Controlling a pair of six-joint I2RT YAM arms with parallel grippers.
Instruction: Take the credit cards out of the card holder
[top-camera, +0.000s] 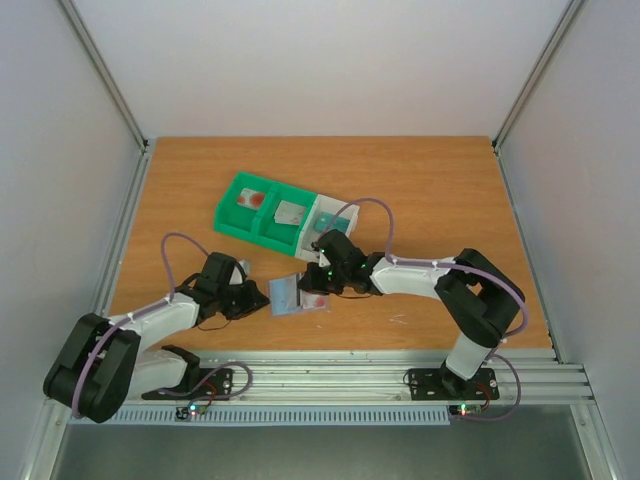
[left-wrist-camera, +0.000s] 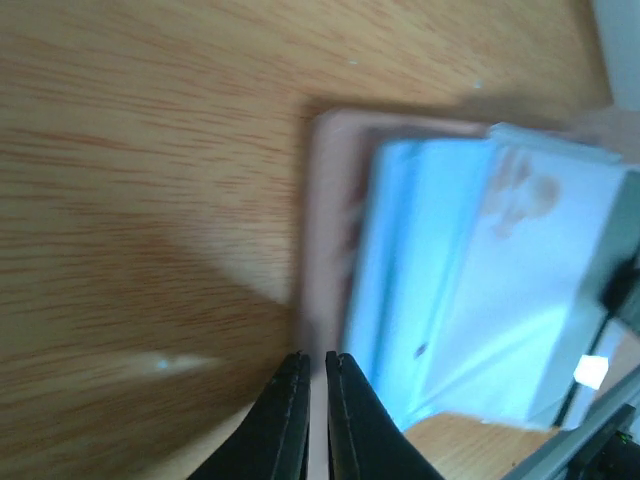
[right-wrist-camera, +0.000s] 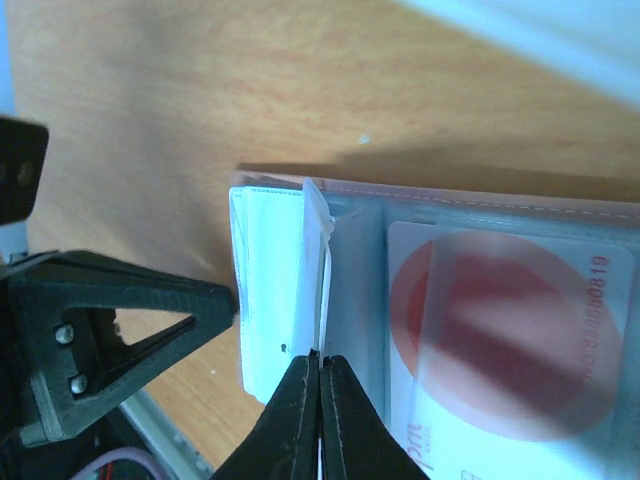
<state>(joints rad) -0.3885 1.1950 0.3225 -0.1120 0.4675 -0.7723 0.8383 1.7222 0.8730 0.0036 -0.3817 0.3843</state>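
On the table (top-camera: 430, 180), card holder (top-camera: 287, 294) between left pincer (left-wrist-camera: 315, 358), a slit apart, and right pincer (right-wrist-camera: 319, 360), tips together; card (right-wrist-camera: 500, 330) digits unreadable.

Only thing close to readable is on the white card (right-wrist-camera: 510, 340) with the red circle: a row of digits printed sideways along its edge, too fuzzy to make out for sure. There's also some red lettering at its bottom, cut off.
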